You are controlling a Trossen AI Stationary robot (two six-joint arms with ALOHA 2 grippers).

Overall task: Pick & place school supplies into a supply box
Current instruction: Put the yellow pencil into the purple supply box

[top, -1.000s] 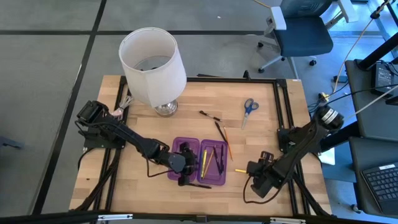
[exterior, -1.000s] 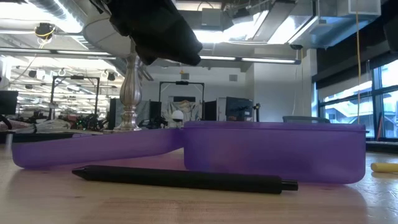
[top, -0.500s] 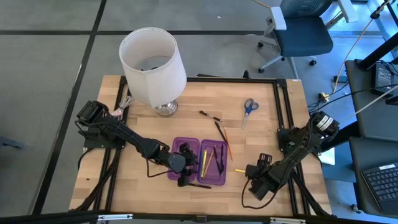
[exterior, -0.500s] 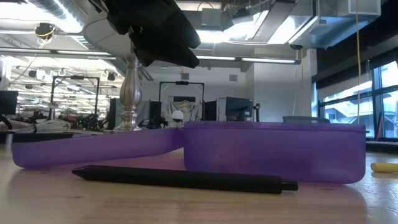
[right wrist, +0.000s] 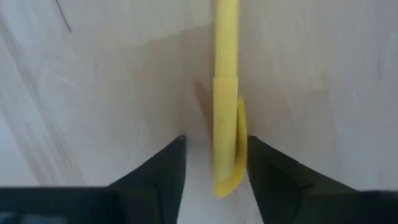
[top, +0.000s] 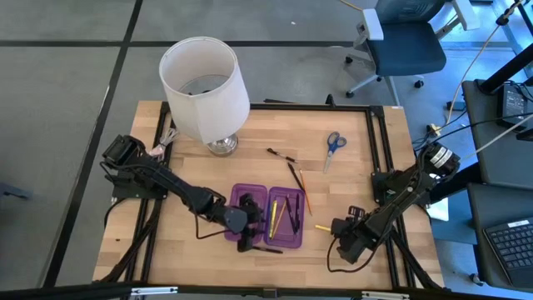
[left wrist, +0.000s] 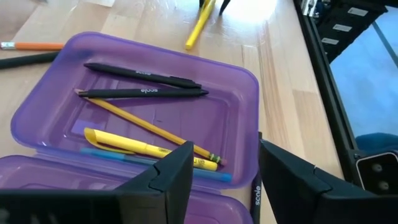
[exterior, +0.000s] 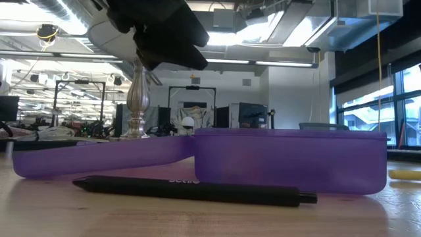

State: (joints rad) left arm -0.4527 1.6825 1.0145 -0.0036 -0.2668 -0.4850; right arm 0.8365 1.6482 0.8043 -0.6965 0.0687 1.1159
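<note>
While the left gripper [top: 246, 227] hangs well above the near edge of the purple pencil case [top: 268, 218], its fingers stand apart with nothing between them; the left wrist view looks past them into the tray. That case is translucent, smooth plastic, two shallow hinged halves with rounded corners, lying open on the pale butcher-block desk [top: 350, 179]. Its right half holds two black pens [left wrist: 143, 84], a thin yellow pencil [left wrist: 149, 127], a fat yellow highlighter [left wrist: 146, 147] and a blue pen. One more matte black pen [exterior: 191, 189] lies flat on the desk just in front of the case, its long axis along the case's near wall, beneath the left gripper.

Farther right, a black pen [top: 281, 155], another dark pen and an orange pencil [top: 304, 193] lie loose behind and beside the case, and the blue-handled scissors [top: 333, 145] sit well apart toward the far right corner.

At the right, the right gripper [top: 344, 237] is low at the desk, straddling a yellow pen [right wrist: 226, 93]. The pen's glossy round barrel runs straight away between the fingers, which stand apart on either side, one nearly touching its clip, not yet clamped. My read: this arm is the nearer one, and closing would pinch the barrel squarely across its width.
</note>
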